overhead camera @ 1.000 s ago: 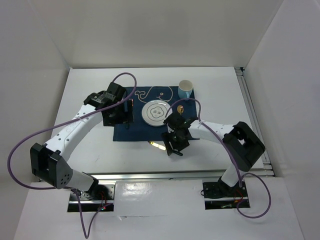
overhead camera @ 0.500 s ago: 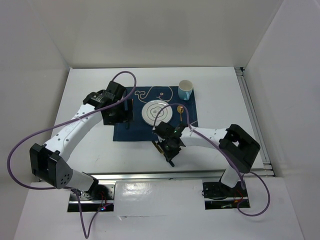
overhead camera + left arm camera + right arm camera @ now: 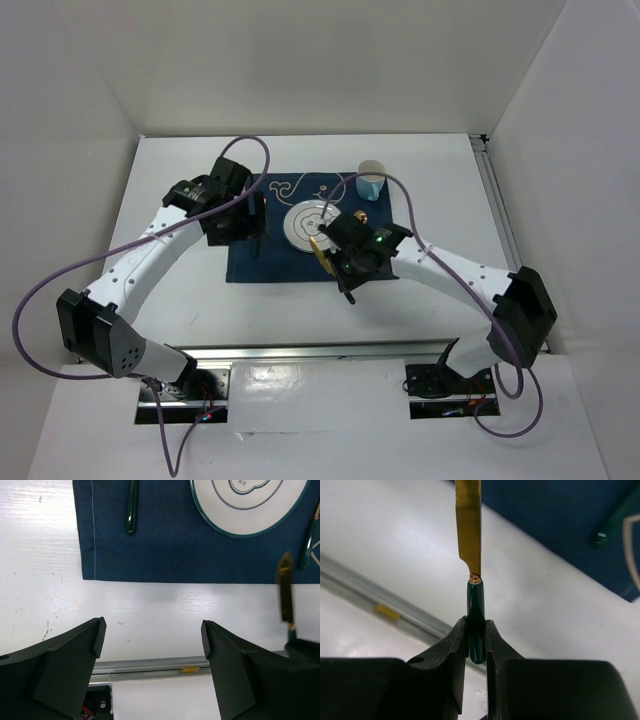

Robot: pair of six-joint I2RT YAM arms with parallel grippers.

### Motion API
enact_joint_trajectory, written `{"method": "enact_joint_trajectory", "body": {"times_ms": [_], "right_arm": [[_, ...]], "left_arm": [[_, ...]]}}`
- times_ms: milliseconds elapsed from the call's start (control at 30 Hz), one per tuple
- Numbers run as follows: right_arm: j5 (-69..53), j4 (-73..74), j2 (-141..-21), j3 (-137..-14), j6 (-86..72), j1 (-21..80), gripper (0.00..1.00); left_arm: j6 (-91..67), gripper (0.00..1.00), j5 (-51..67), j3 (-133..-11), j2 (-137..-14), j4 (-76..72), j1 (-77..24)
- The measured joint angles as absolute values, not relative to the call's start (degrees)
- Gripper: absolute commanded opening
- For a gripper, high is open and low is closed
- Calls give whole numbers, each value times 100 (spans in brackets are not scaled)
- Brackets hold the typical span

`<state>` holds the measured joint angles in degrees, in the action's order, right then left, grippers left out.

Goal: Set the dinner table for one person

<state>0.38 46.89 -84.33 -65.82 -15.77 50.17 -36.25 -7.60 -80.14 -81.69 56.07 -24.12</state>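
Right gripper (image 3: pixel 476 630), clamped on the gold knife (image 3: pixel 469 525), has lifted it off the dinner table (image 3: pixel 430 170) toward the plate (image 3: pixel 245 510); left gripper (image 3: pixel 152 630) hangs wide open, empty

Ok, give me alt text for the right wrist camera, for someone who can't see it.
The right gripper is shut on the dark green handle of a knife, whose gold blade points away from the camera. Below it lie the white dinner table and, at upper right, part of the navy placemat.
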Motion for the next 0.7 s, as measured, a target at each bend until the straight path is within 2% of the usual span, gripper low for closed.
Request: {"method": "enact_joint_trajectory", "body": {"times_ms": [300,633,700], "right_arm": [[598,4283,-8219,-6333,-2056,3317,0],[620,3636,-9793,-6757,-1964,2062,0],[550,3553,-9937,-6755,-1949,1970,3]], "left_arm": [[-3791,96,-714,-8075,-8169,5570,-2370],[-3789,96,-633,-8075,-8169,5566,-2370],[-3789,96,-628,-8075,-8169,5568,-2370]]}}
